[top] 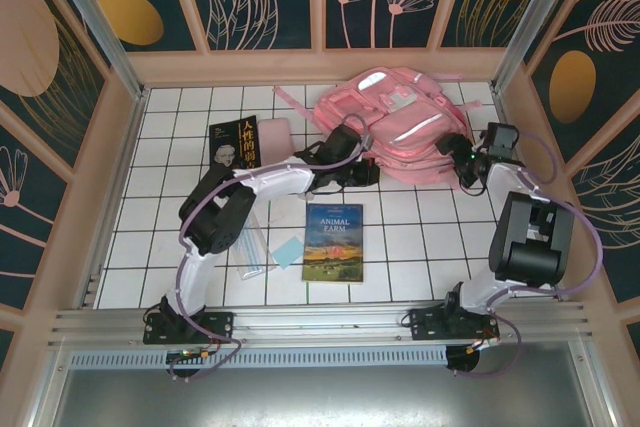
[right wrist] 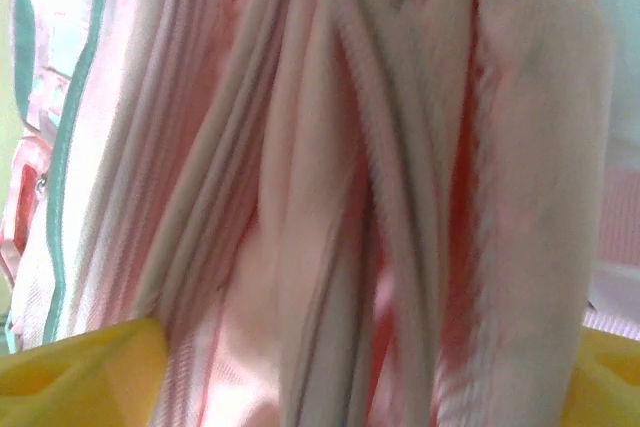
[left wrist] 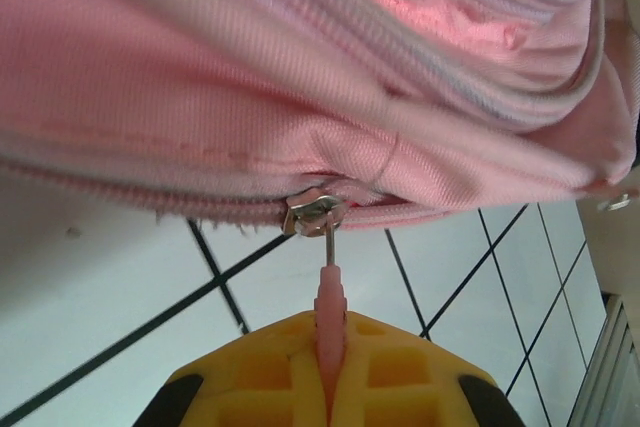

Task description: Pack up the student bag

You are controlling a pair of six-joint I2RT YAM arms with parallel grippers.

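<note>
Here the left hand [left wrist: 328,362] pinches the student bag's [left wrist: 300,67] zipper pull [left wrist: 328,292].

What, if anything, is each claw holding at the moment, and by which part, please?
The left claw is shut on the pink zipper pull of the student bag. The right claw stands open at the bag's folds and grips nothing.

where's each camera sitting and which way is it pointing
Top external: above and behind the arm bases, looking down at the table, left arm, right arm and backpack.
Left wrist: on the left arm, facing along the left gripper, shut on a zipper pull.
Right wrist: on the right arm, facing backpack fabric inside the open right gripper.
Shared: all three see the backpack.
</note>
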